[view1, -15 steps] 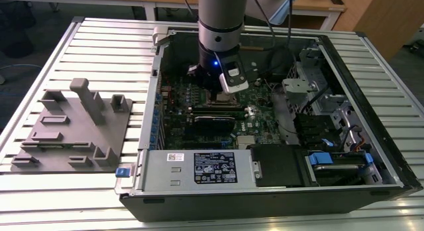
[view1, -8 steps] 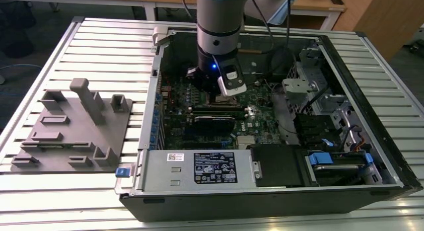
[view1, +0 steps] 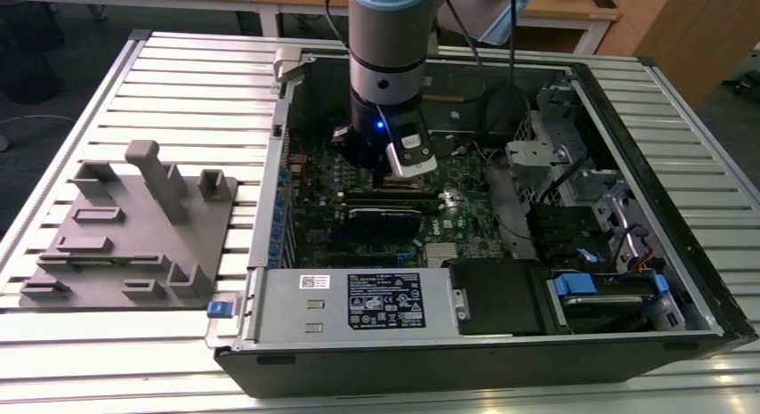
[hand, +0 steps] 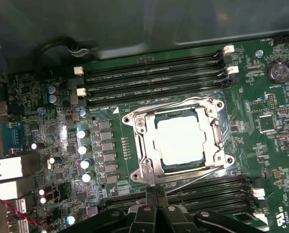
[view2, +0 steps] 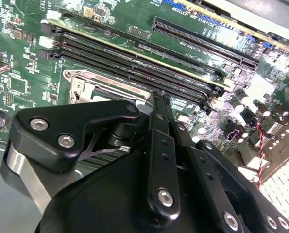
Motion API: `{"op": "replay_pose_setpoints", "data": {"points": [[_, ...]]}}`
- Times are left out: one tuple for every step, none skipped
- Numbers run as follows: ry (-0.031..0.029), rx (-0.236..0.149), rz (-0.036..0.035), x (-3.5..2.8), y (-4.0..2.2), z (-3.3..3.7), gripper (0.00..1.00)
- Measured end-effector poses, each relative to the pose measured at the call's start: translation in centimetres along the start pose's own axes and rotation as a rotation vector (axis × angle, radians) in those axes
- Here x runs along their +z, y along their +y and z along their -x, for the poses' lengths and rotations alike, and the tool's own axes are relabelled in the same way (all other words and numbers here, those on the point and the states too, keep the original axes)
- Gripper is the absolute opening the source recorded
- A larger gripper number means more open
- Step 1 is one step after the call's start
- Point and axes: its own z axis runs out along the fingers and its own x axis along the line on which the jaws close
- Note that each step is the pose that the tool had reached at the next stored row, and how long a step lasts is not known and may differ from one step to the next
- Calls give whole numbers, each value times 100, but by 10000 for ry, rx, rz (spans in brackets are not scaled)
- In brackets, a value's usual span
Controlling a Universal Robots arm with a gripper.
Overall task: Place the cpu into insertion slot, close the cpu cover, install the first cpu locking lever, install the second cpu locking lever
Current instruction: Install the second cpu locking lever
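In the first wrist view the cpu (hand: 179, 141) lies flat in the insertion slot (view2: 86, 85), its pale silver top showing. The cpu cover (hand: 140, 145) is down around it as a silver frame. One thin locking lever (hand: 154, 104) runs along the socket's far side. Another lever (hand: 195, 177) runs along the near side, slanting toward the fingertips. My gripper (hand: 153, 196) is shut, its black fingers together at the socket's near edge with nothing seen between them. The second wrist view has the gripper (view2: 158, 97) tip right at the socket frame. In the exterior view the gripper (view1: 398, 178) reaches down into the open computer case.
Long black memory slots (hand: 149, 80) flank the socket, with more memory slots (hand: 202, 194) beside the fingers. Capacitors (hand: 83, 148) stand close by. A labelled grey box (view1: 344, 303) sits at the case front, and a grey fixture plate (view1: 131, 236) lies at the exterior view's left.
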Motion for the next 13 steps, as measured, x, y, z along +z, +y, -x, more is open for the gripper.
{"op": "replay_pose_setpoints", "data": {"points": [[1, 0, -1, 3, -1, -1, 10], [1, 0, -2, 3, -1, -1, 10], [1, -1, -3, 3, -1, -1, 10], [1, 0, -2, 4, -1, -1, 10], [1, 0, 0, 5, -1, -1, 10], [1, 0, 0, 6, -1, -1, 10], [-1, 0, 5, 15, -1, -1, 10], [0, 0, 3, 24, -2, -2, 10], [0, 0, 1, 32, -3, -2, 10], [0, 0, 2, 42, -4, -2, 10], [0, 0, 1, 53, -5, -3, 10], [0, 0, 1, 64, -6, -3, 10], [-1, 0, 1, 75, -7, -5, 10]]}}
